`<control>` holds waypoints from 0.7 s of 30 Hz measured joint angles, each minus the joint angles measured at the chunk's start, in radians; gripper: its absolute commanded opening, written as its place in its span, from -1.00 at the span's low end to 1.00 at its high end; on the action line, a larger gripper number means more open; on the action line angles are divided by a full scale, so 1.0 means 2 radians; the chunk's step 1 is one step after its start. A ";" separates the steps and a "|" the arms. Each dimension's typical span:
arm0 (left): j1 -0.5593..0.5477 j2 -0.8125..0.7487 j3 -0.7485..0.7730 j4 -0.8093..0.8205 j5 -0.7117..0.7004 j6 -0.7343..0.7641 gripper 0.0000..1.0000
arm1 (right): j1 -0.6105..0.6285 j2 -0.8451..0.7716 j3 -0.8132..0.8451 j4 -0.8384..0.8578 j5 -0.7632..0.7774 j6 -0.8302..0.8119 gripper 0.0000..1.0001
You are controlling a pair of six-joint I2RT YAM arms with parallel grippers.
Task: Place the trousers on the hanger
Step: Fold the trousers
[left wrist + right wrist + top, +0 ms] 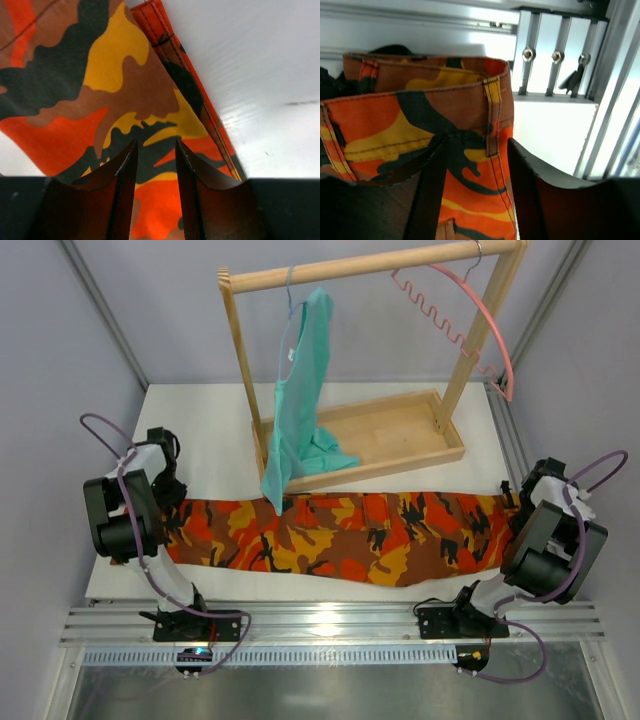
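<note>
Camo trousers (330,535) lay flat across the near desk (200,430), left to right. Over the left end, left tool (155,145) narrowly parted. At the waistband, right tool (477,142) wide astride it, grip unclear. Pink hanger (491,318) hung on far rack (370,267), right side.

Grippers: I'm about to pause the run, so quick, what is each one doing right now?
Left gripper: open, above the orange camouflage cloth trousers.
Right gripper: open, jaws astride the trousers' waistband, not clamped.
</note>
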 measured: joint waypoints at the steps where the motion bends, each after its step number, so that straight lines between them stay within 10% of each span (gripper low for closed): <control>1: 0.002 0.011 0.002 -0.001 0.002 0.000 -0.28 | -0.003 0.001 -0.004 0.011 0.002 0.000 0.01; 5: 0.009 0.041 0.021 -0.009 0.005 -0.001 -0.28 | -0.019 0.005 -0.030 0.055 0.003 -0.003 -0.28; 8: 0.011 0.046 0.025 -0.013 0.007 -0.001 -0.27 | -0.028 0.006 -0.039 0.083 -0.001 -0.008 -0.90; 21: 0.031 0.073 0.061 -0.040 0.007 0.004 -0.27 | -0.117 -0.039 -0.067 0.112 -0.078 -0.017 -0.92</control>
